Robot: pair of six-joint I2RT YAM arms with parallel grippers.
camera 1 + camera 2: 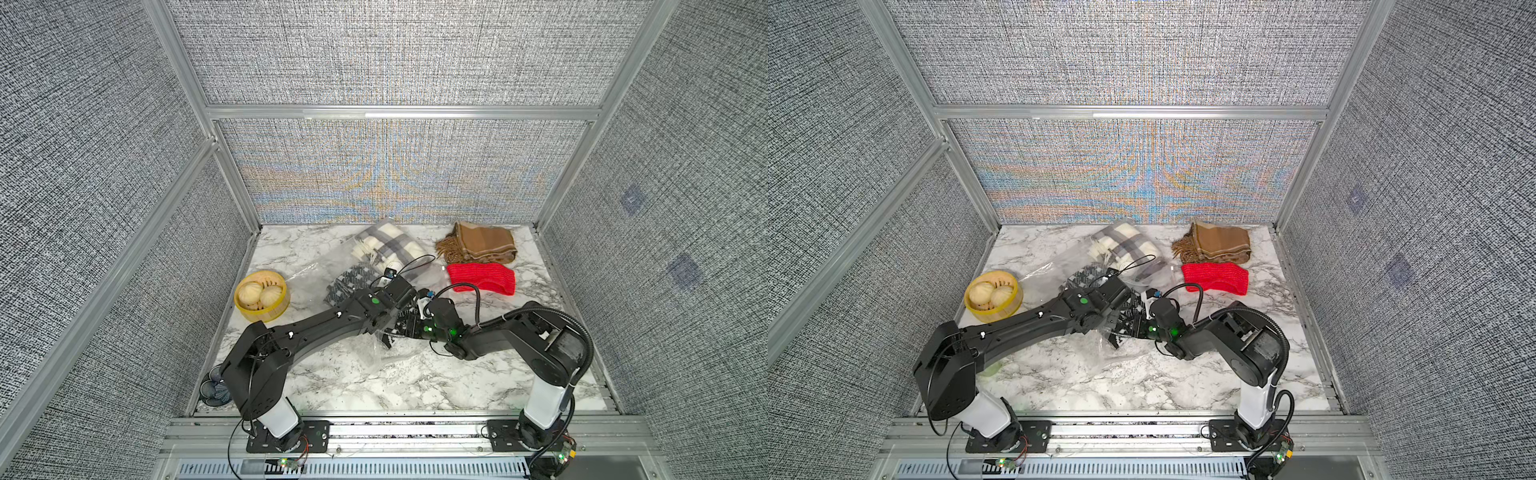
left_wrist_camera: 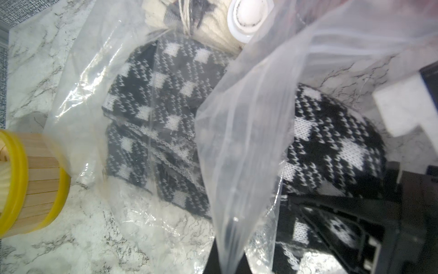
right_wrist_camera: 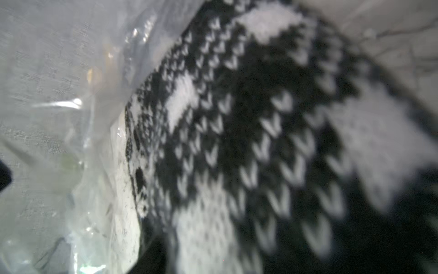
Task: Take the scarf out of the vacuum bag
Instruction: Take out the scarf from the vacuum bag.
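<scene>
Elbows raised, left arm (image 1: pixel 316 328) and right arm (image 1: pixel 498 336) angle inward from the near edge, meeting over the vacuum bag (image 1: pixel 316 274) on the tabletop (image 1: pixel 374 386); left tool (image 1: pixel 383 332) pinches a fold of its plastic; right tool (image 1: pixel 409 323) sits at the black-and-white scarf (image 1: pixel 353 282) — jaws hidden, cannot tell; that scarf lies partly under the plastic. Four scarves — cream-grey scarf (image 1: pixel 386 245) bagged, brown scarf (image 1: pixel 482 243) and red scarf (image 1: pixel 484 278) far right; one steamer (image 1: pixel 272 313) left.

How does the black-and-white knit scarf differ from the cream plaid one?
Pattern: the black-and-white scarf is checked knit; the cream scarf is grey-striped with tassels. Place: the black-and-white scarf lies at the mouth of the vacuum bag, partly bare of plastic; the cream scarf sits deep at the far end. Shared: both in that bag.
</scene>
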